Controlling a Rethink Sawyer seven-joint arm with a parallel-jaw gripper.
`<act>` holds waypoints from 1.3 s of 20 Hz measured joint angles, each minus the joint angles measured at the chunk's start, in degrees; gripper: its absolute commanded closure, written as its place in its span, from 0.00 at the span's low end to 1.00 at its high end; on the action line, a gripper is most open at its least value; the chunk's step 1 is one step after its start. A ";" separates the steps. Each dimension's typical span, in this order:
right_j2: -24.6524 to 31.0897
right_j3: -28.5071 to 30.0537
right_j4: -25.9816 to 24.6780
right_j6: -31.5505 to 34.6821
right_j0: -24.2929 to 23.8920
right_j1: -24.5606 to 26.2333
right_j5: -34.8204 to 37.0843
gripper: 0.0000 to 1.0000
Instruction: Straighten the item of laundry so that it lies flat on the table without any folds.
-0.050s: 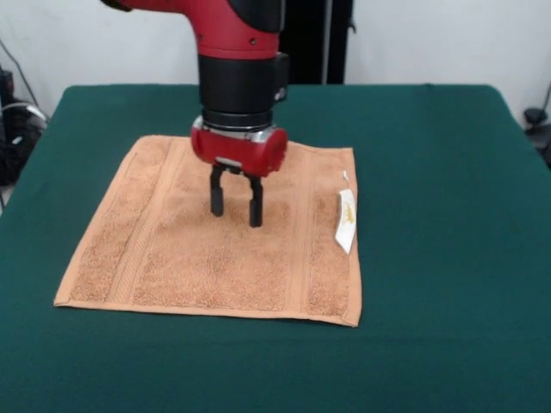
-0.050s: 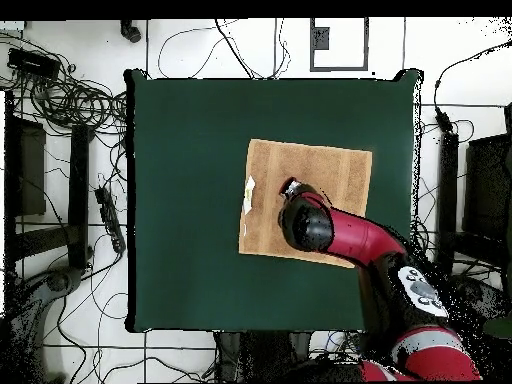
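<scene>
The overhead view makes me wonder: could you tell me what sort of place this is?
Probably a robotics lab: one green-topped table on a floor strewn with cables, with only a towel under the arm's gripper.

A plain white wall [image 1: 448,39] runs behind the scene in the front view, with a dark upright panel [image 1: 318,39] standing against it near the middle. Seen from overhead, the floor [image 2: 70,330] is pale, laid in large tiles with dark seams. Black cables [image 2: 70,95] loop thickly across it at the left, and more trail along the far side. A long power strip [image 2: 108,220] lies on the floor at the left. Dark furniture [image 2: 25,165] stands at the left and right edges. Light is even and soft.
</scene>
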 measured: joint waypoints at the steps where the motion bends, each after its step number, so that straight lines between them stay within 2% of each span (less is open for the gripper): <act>1: -0.01 0.51 0.70 0.00 0.36 0.00 -0.38 0.00; 5: -0.15 2.42 2.95 0.17 1.50 -0.07 -1.55 0.00; 9: -0.39 6.77 5.12 1.17 3.06 -0.90 -3.96 0.00; 13: -0.98 10.81 5.22 1.98 3.58 -1.32 -6.72 0.00; 22: -3.16 17.94 5.29 2.80 3.55 1.47 -17.26 0.00; 26: -3.47 19.69 5.02 2.96 3.64 3.02 -24.73 0.00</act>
